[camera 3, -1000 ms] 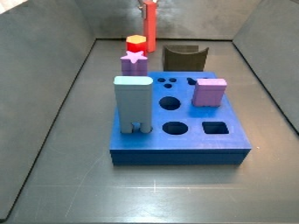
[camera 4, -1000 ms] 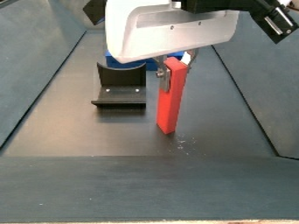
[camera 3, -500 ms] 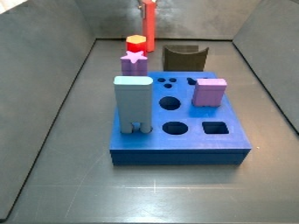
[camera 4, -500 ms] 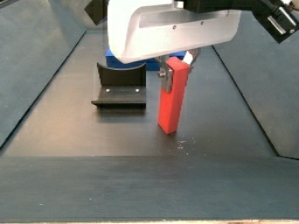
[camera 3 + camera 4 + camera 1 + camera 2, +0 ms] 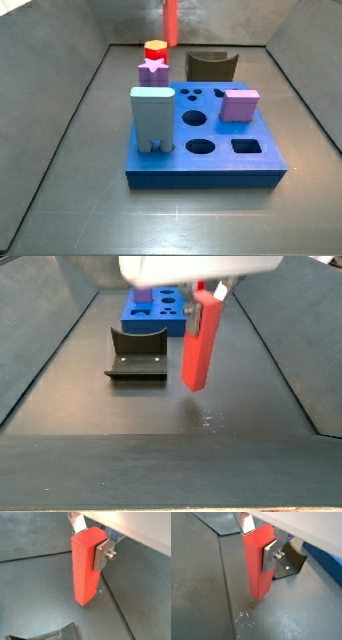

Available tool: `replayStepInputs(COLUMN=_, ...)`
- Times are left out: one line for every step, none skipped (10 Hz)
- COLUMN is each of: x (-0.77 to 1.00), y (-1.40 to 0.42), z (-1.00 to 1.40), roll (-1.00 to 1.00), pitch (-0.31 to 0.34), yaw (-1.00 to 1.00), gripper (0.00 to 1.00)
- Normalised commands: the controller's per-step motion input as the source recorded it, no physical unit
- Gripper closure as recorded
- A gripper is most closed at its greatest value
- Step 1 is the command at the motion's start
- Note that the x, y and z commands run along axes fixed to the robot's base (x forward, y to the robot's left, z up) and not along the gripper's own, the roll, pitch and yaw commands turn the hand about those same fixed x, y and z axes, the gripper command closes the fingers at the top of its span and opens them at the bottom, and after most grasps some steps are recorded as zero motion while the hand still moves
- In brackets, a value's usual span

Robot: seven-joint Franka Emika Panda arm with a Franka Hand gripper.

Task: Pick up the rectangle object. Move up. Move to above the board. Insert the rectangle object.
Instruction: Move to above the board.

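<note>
Gripping rectangle object (image 5: 199,344): claw (image 5: 90,543) (half cropped)

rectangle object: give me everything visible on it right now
The rectangle object is a tall, slim, smooth red-orange bar with square sides, looking like plastic. It hangs upright in the gripper, whose jaws are shut on its upper end, silver fingers pressed flat to opposite faces. Its lower end appears clear of the dark floor, near the fixture, short of the board.

I see the rectangle object (image 5: 87,567) as smooth matt red-orange plastic, the claw (image 5: 93,543) pinching it with brushed silver metal fingers (image 5: 102,556) — the tabletop (image 5: 298,617) dull dark grey, faintly scuffed — the board (image 5: 214,150) matt blue
</note>
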Motion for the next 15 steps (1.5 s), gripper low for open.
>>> replayStepInputs(x=0.15, y=-0.13, z=1.00, roll=0.17, pitch=0.029, yaw=0.18, gripper=1.00)
replayStepInputs(x=0.16, y=-0.14, z=1.00, roll=0.18, pitch=0.057, yaw=0.18, gripper=1.00)
replayStepInputs(x=0.15, y=-0.13, z=1.00, roll=0.18, pitch=0.081, yaw=0.15, gripper=1.00)
replayStepInputs(x=0.13, y=-0.11, z=1.00, roll=0.16, pitch=0.102, yaw=0.11, gripper=1.00)
replayStepInputs(x=0.12, y=-0.10, z=1.00, roll=0.13, pitch=0.100, yaw=0.08, gripper=1.00)
replayStepInputs(x=0.10, y=-0.08, z=1.00, roll=0.10, pitch=0.095, yaw=0.06, gripper=1.00)
replayStepInputs(x=0.09, y=-0.07, z=1.00, roll=0.10, pitch=0.090, yaw=0.05, gripper=1.00)
replayStepInputs(x=0.06, y=-0.06, z=1.00, roll=0.10, pitch=0.091, yaw=0.05, gripper=1.00)
replayStepInputs(x=0.05, y=-0.05, z=0.91, roll=0.10, pitch=0.091, yaw=0.05, gripper=1.00)
replayStepInputs(x=0.02, y=-0.03, z=0.72, roll=0.11, pitch=0.094, yaw=0.05, gripper=1.00)
replayStepInputs(x=0.02, y=-0.03, z=0.59, roll=0.11, pitch=0.092, yaw=0.05, gripper=1.00)
replayStepInputs(x=0.01, y=-0.02, z=0.41, roll=0.11, pitch=0.093, yaw=0.05, gripper=1.00)
replayStepInputs(x=0.01, y=-0.02, z=0.27, roll=0.11, pitch=0.094, yaw=0.05, gripper=1.00)
replayStepInputs(x=-0.03, y=-1.00, z=0.12, roll=-0.06, pitch=0.144, yaw=-1.00, gripper=1.00)
replayStepInputs(x=-0.03, y=-1.00, z=0.11, roll=-0.05, pitch=0.137, yaw=-1.00, gripper=1.00)
